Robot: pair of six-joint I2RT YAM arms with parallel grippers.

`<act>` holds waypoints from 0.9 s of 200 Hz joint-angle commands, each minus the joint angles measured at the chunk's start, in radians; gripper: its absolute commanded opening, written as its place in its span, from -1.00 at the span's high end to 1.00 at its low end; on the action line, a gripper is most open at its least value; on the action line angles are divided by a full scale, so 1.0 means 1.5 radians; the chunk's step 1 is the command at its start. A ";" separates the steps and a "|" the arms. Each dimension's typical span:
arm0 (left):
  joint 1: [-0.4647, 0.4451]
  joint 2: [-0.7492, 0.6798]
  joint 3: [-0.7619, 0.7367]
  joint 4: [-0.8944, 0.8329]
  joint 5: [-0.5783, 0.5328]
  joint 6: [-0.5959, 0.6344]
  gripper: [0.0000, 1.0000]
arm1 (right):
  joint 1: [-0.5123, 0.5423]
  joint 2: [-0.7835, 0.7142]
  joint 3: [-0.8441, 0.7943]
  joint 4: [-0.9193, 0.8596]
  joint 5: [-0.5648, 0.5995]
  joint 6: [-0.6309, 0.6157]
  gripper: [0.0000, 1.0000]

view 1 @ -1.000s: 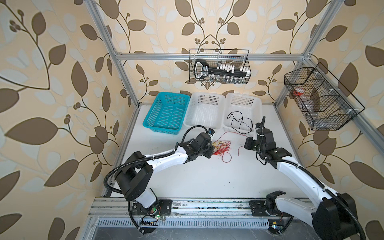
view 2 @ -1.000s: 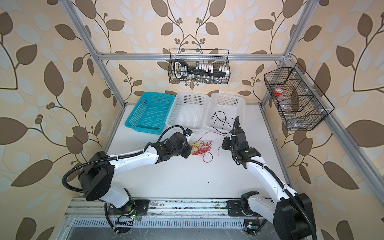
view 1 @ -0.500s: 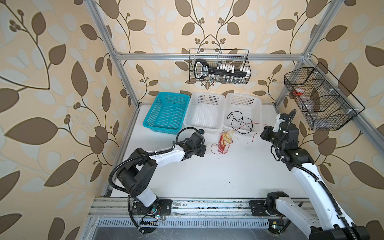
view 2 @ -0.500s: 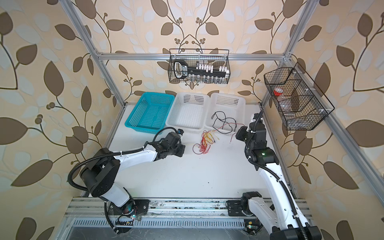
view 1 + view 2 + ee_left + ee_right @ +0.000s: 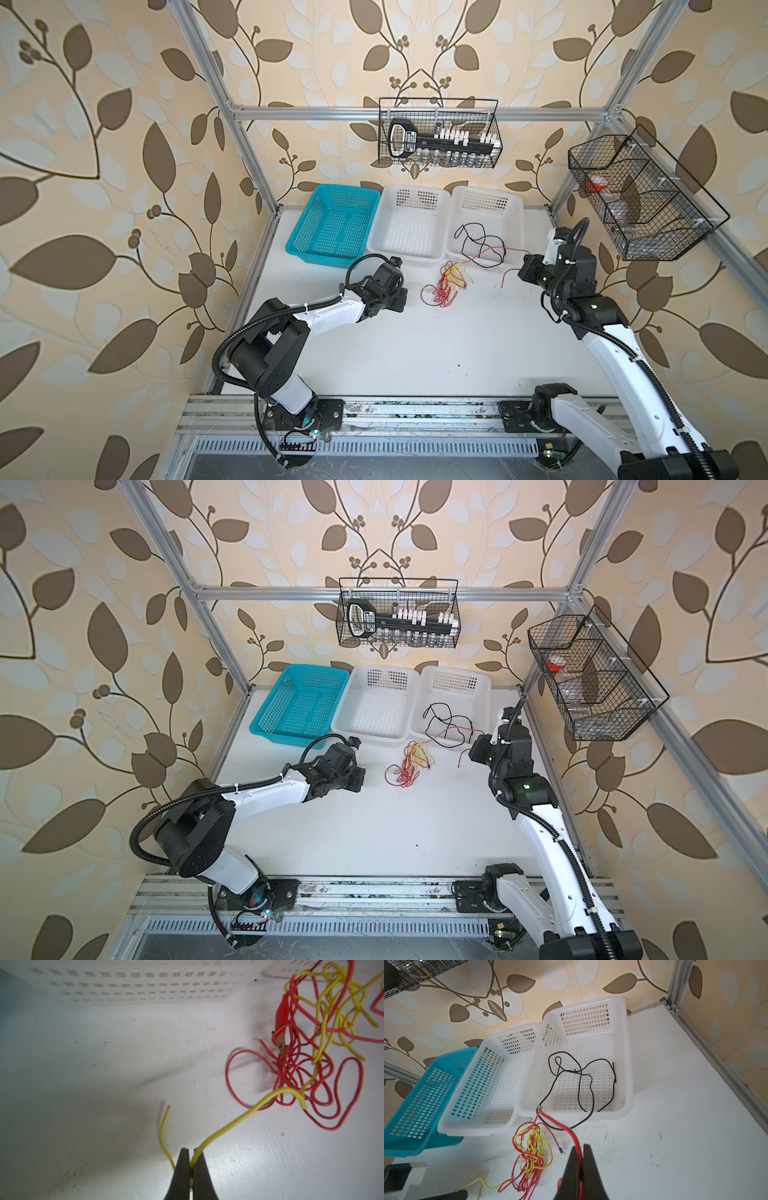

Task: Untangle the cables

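A tangle of red and yellow cables [image 5: 444,286] [image 5: 409,766] lies on the white table in front of the white baskets. My left gripper [image 5: 404,293] [image 5: 365,777] sits just left of it, shut on a yellow cable [image 5: 239,1120] that leads into the tangle [image 5: 301,1064]; its short free end sticks out beside the jaws. My right gripper [image 5: 523,272] [image 5: 473,750] is to the right, shut on a red cable [image 5: 556,1122] that runs back to the tangle [image 5: 532,1153]. A black cable [image 5: 583,1076] [image 5: 478,241] loops inside the right white basket and droops over its front rim.
A blue basket [image 5: 347,190], a middle white basket [image 5: 415,190] and the right white basket [image 5: 515,208] stand side by side at the back. Wire racks hang on the back wall [image 5: 440,133] and right wall [image 5: 640,199]. A red alligator clip [image 5: 281,1014] lies in the tangle.
My right gripper has moved right and back with the red cable. My left gripper has drawn left with the yellow one. The tangle has stretched out between them.
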 commanded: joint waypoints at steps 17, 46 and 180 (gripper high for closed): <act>0.002 -0.069 -0.010 0.031 0.023 0.001 1.00 | 0.060 0.036 -0.032 0.005 0.075 0.002 1.00; 0.001 -0.117 -0.020 0.051 0.055 0.021 1.00 | 0.098 0.069 -0.057 0.011 0.113 0.010 0.97; 0.001 -0.126 0.016 0.079 0.161 0.036 1.00 | 0.210 0.145 -0.051 0.089 0.051 -0.068 0.26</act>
